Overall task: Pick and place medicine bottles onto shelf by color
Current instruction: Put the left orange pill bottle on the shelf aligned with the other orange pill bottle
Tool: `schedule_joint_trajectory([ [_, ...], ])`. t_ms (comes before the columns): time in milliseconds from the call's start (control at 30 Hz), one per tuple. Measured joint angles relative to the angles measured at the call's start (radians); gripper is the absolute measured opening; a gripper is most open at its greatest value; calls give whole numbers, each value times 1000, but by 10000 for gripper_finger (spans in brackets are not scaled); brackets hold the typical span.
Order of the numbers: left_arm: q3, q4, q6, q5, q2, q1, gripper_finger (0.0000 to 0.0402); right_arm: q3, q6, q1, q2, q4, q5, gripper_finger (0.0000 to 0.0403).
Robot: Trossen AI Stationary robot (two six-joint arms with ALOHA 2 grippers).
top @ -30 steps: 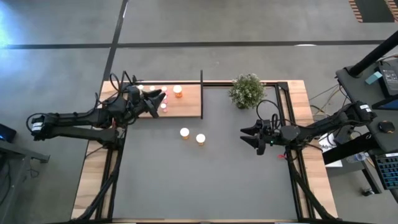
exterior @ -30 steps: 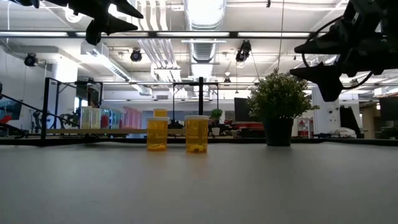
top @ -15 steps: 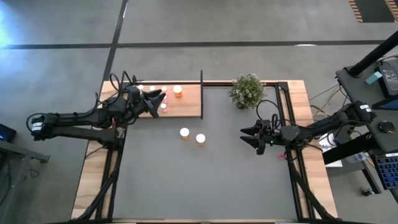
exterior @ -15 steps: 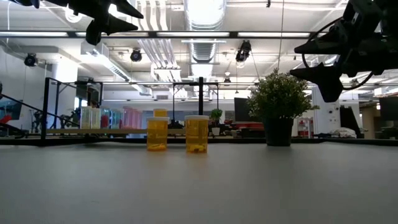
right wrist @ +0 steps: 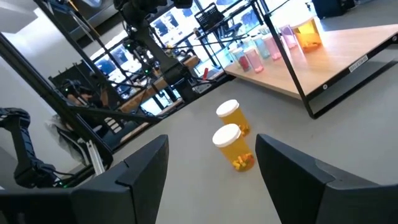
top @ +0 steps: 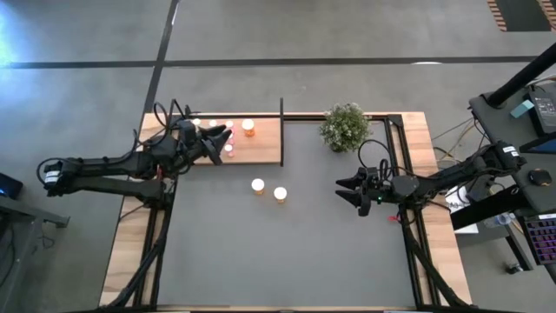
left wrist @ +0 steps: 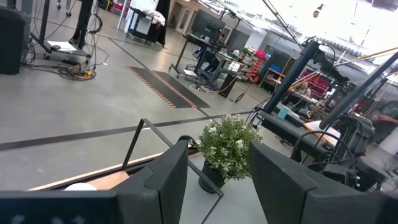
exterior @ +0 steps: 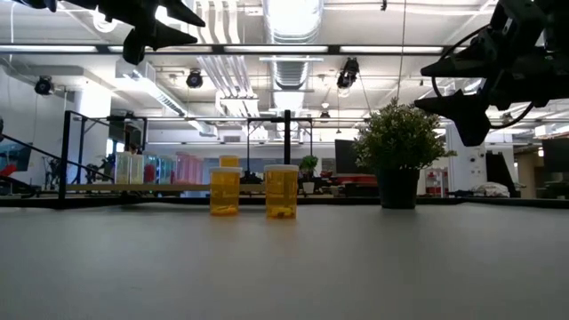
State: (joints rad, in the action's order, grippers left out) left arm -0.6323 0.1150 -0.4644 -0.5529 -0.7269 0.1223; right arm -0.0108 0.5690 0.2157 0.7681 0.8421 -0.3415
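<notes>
left claw (top: 224, 139) apart, empty | two orange bottles (exterior: 253, 191) upright, caps up

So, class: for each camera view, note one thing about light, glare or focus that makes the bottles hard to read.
High view: the two orange bottles on the table show caps washed to bright glare. Low view: ceiling lights blow out white, and the shelf bottles behind look soft. Left wrist view: its own fingers are dark silhouettes. Right wrist view: the bottles on the shelf look blurred.
</notes>
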Motion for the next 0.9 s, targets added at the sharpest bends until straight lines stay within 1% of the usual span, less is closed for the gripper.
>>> schedule_joint_trajectory([
  [300, 0, 0, 0, 0, -24, 0, 154, 0, 0, 0, 0, 0, 0, 231],
  [700, -3, 15, -2, 2, -109, 0, 154, 1, 0, 0, 0, 0, 0, 231],
  [767, -3, 51, -3, 35, -121, -1, 154, 1, 0, 0, 0, 0, 0, 231],
  [900, -4, 122, -4, 162, -149, -1, 154, 1, 0, 0, 0, 0, 0, 231],
])
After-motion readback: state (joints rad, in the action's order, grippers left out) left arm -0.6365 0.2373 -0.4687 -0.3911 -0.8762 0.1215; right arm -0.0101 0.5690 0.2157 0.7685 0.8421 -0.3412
